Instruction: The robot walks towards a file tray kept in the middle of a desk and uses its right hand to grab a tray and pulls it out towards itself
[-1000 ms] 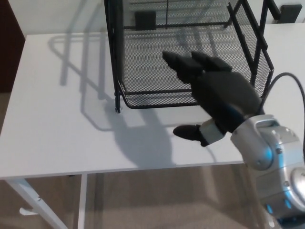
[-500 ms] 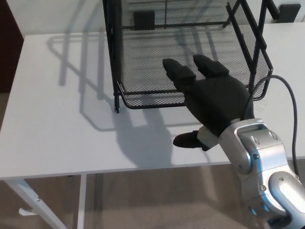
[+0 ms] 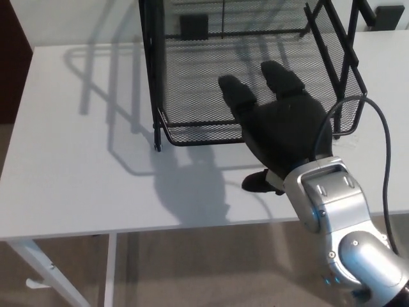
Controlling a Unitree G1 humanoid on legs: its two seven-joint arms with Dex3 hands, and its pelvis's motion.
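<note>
The file tray in the upper middle of the frame looks like black wire mesh, fine and open, framed by thicker black metal rods with a dull sheen. The desk beneath it has a smooth, matt white top that takes soft shadows without glare, and its white legs at lower left look like painted metal. The right hand at centre right appears to be matt black plastic or rubber. Behind it, the forearm is silvery grey with a satin gloss, and a smooth black cable curves beside it. The floor at the bottom looks beige and slightly rough, like carpet.
</note>
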